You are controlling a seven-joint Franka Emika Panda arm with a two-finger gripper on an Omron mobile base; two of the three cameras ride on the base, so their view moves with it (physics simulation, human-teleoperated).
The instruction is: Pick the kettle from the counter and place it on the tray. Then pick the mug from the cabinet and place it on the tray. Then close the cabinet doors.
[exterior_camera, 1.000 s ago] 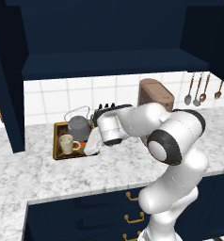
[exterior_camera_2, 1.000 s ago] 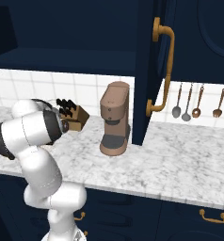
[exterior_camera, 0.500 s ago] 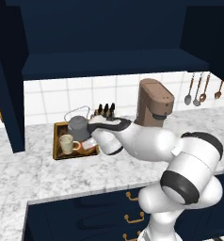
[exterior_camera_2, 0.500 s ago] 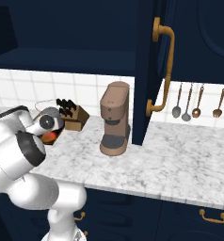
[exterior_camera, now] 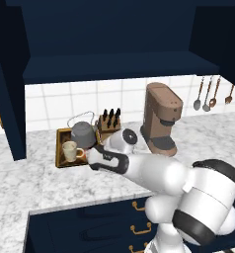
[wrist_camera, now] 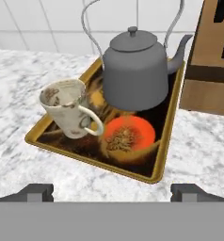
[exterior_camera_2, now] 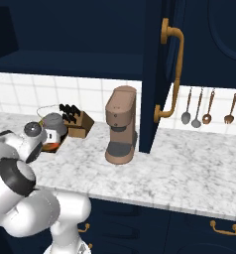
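The dark-grey kettle (wrist_camera: 132,70) stands upright at the back of the wooden-rimmed tray (wrist_camera: 92,162), its wire handle arching over it. The cream mug (wrist_camera: 67,110) stands on the tray's left part, handle toward the orange-red spot. My gripper (wrist_camera: 112,192) is open just in front of the tray, low over the marble counter (wrist_camera: 203,141), with nothing between its fingers. From the left base view the gripper (exterior_camera: 89,157) sits beside the mug (exterior_camera: 69,150) and below the kettle (exterior_camera: 83,133). The cabinet (exterior_camera: 114,64) is open, with its right door (exterior_camera_2: 157,74) swung out.
A wooden knife block (exterior_camera: 109,122) stands just to the right of the tray. The tall brown coffee machine (exterior_camera: 161,118) is to its right. The open left cabinet door (exterior_camera: 6,99) juts over the counter. Utensils (exterior_camera_2: 197,109) hang on the tiled wall.
The hand has dropped lower and to the left, down to the tray's front edge, and the elbow has swung out to the right. Kettle and mug have stayed on the tray.
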